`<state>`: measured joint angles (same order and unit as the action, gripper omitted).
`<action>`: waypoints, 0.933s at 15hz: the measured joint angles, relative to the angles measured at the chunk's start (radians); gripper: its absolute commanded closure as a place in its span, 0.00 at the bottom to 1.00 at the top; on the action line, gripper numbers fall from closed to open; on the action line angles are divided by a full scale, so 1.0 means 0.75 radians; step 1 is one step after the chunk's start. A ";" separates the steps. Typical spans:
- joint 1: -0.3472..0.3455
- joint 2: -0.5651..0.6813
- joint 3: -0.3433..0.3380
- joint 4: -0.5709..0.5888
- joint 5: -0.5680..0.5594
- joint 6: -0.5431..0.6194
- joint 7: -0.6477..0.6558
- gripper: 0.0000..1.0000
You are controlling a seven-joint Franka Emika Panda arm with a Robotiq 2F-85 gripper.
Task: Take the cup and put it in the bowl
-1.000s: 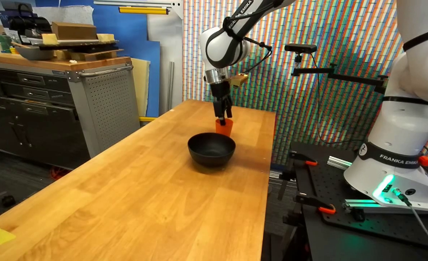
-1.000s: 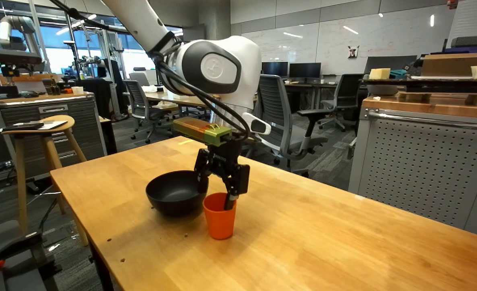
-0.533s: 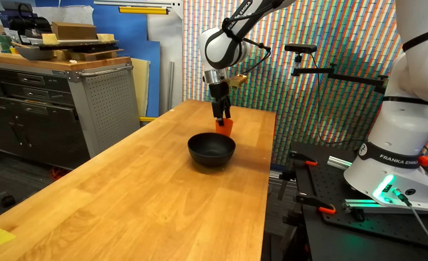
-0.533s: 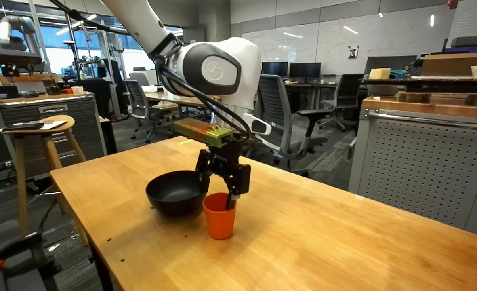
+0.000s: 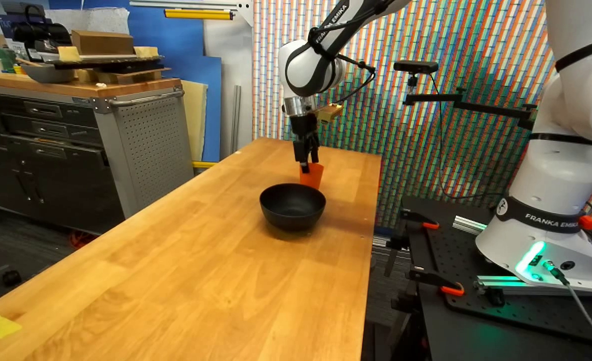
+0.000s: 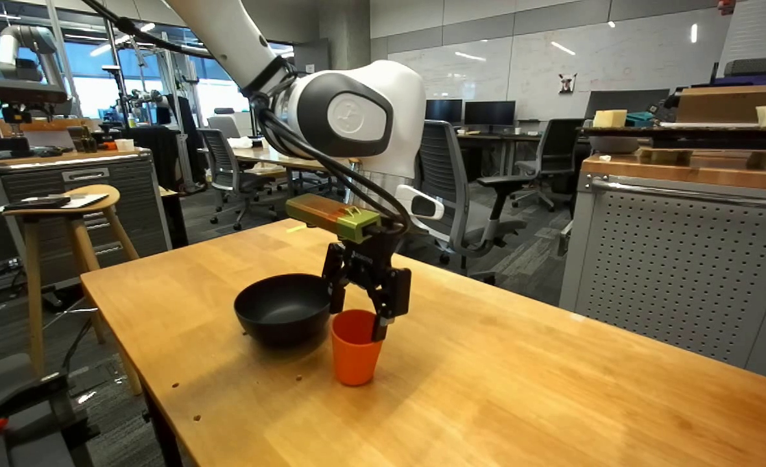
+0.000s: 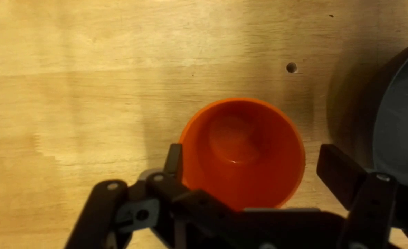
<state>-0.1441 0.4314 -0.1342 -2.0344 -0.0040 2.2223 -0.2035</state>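
The red-orange cup [image 6: 355,357] stands on the table beside the black bowl [image 6: 282,311], perhaps leaning slightly. Cup [image 5: 314,178] and bowl [image 5: 292,208] show in both exterior views. My gripper [image 6: 359,318] points down over the cup and is open. It also shows in an exterior view [image 5: 309,164]. In the wrist view my gripper [image 7: 250,154] has the cup [image 7: 238,135] between its fingers. The left finger overlaps the rim's edge; I cannot tell if it is inside or outside. The right finger is apart from the cup, close to the bowl [image 7: 404,121].
The bowl is right next to the cup on the gripper's right-finger side. The wooden table [image 5: 215,281] has a long edge near the robot base [image 5: 541,235]. A pegboard cabinet [image 6: 681,266] and an office chair [image 6: 454,181] stand beyond the table.
My gripper has shifted slightly, rightward in an exterior view, and the cup's rim has shifted with it. The cup's base looks almost still. The bowl has not moved. The fingers remain open.
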 measured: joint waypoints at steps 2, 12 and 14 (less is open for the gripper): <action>0.000 0.000 0.003 0.004 0.000 0.000 0.000 0.00; -0.004 -0.004 0.021 0.016 0.000 0.008 0.000 0.00; -0.012 -0.003 0.021 0.015 -0.001 0.012 0.000 0.00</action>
<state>-0.1533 0.4293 -0.1185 -2.0228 -0.0044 2.2309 -0.2034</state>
